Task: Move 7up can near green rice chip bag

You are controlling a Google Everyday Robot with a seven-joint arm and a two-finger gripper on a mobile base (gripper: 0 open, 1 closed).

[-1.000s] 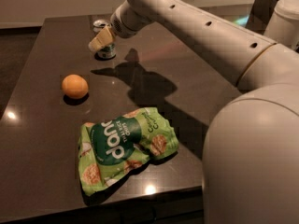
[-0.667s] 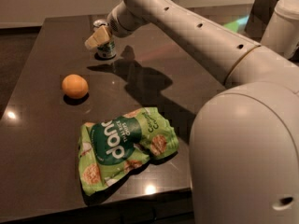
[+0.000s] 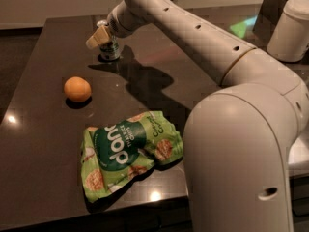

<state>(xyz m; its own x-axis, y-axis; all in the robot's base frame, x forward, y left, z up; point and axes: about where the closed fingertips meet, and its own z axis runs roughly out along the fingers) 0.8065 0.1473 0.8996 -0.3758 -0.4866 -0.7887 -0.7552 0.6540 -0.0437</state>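
The green rice chip bag lies flat and crumpled near the front edge of the dark desk, roughly at its middle, its dark round label facing up; to its right the robot's bulky white arm fills the near right corner and hides that part of the desk. Farther back, toward the left edge, an orange sits alone, well apart from the bag. Beyond it, near the far edge, the 7up can stands upright (its silver top just showing), well apart from the bag and farther off than the orange. The gripper is right at the can's top, reaching in from the right, a tan part showing on the can's left side; whether its jaws are spread or pinching the can, I cannot tell. At the far right corner stands a white container.
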